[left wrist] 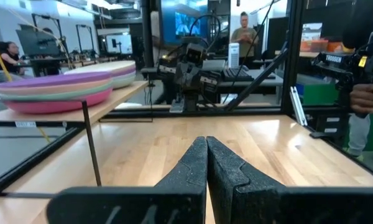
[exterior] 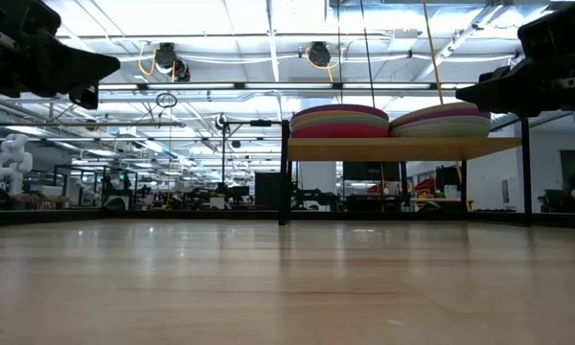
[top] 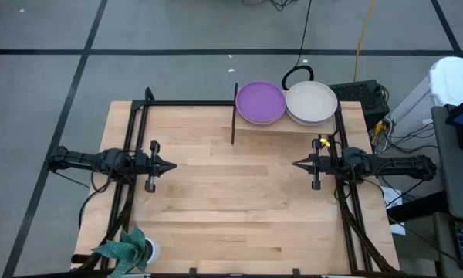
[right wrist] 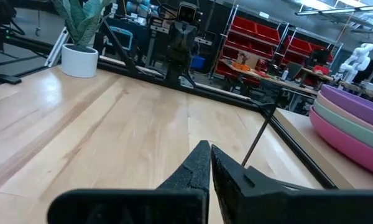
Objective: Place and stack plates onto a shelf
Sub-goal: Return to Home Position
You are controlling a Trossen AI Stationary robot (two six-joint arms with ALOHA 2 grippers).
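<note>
Two stacks of plates rest on the shelf (top: 293, 123) at the table's far edge: one with a purple plate (top: 260, 102) on top, one with a beige plate (top: 311, 102) on top. In the low view the left stack (exterior: 339, 122) and right stack (exterior: 441, 121) sit side by side on the raised shelf board (exterior: 402, 149). My left gripper (top: 174, 164) is shut at the table's left side, pointing level toward the middle. My right gripper (top: 295, 164) is shut at the right side, facing it. Both are empty and well clear of the plates.
A potted plant (top: 127, 249) stands at the table's near left corner. The shelf's black upright (top: 234, 114) rises at its left end. Bare wood tabletop (top: 231, 193) lies between the two grippers. People show in the room beyond the table.
</note>
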